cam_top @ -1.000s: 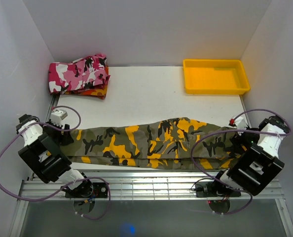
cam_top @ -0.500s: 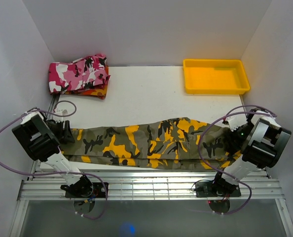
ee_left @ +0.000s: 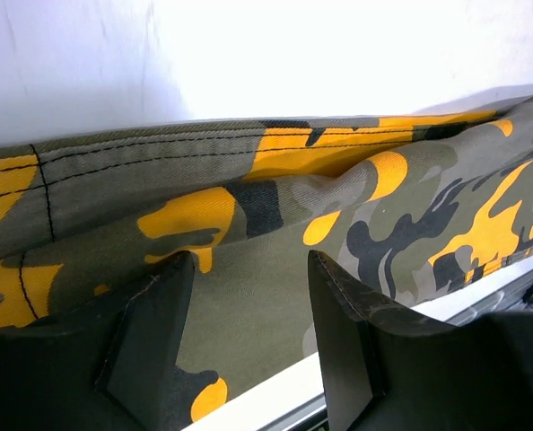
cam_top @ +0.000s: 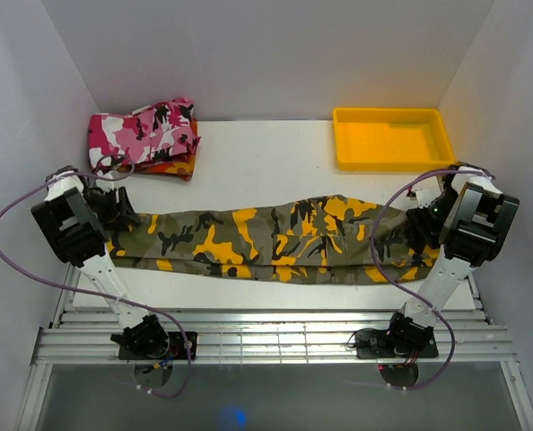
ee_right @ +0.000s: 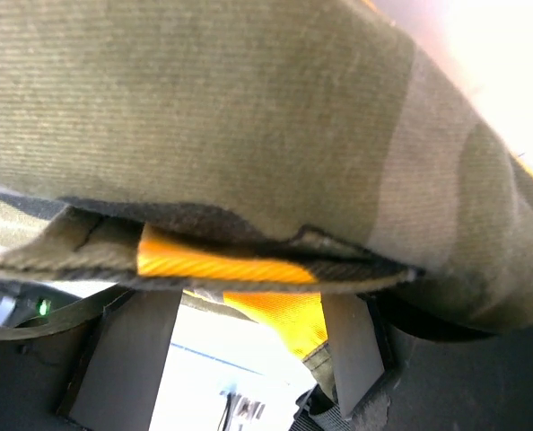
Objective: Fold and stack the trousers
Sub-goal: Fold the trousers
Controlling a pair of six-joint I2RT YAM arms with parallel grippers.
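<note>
The trousers (cam_top: 249, 238), olive, yellow-orange and black camouflage, lie stretched left to right across the near half of the white table (cam_top: 266, 175). My left gripper (cam_top: 116, 218) is open at their left end; in the left wrist view the cloth (ee_left: 338, 180) runs between my fingers (ee_left: 150, 341), with the gripper (ee_left: 249, 296) open over it. My right gripper (cam_top: 421, 235) is open at the right end. In the right wrist view the cloth (ee_right: 204, 108) drapes over the top of the gripper (ee_right: 249, 332), its hem edge lying across the fingers (ee_right: 352, 341).
A folded pink, white and black camouflage garment (cam_top: 145, 133) lies on a red-orange one (cam_top: 175, 167) at the back left. A yellow tray (cam_top: 392, 139) stands at the back right. White walls close in on both sides. A metal rail (cam_top: 275, 337) runs along the near edge.
Both arms have swung down and away from the near edge, carrying the trousers' ends with them. The trousers have moved farther onto the table and lie straighter.
</note>
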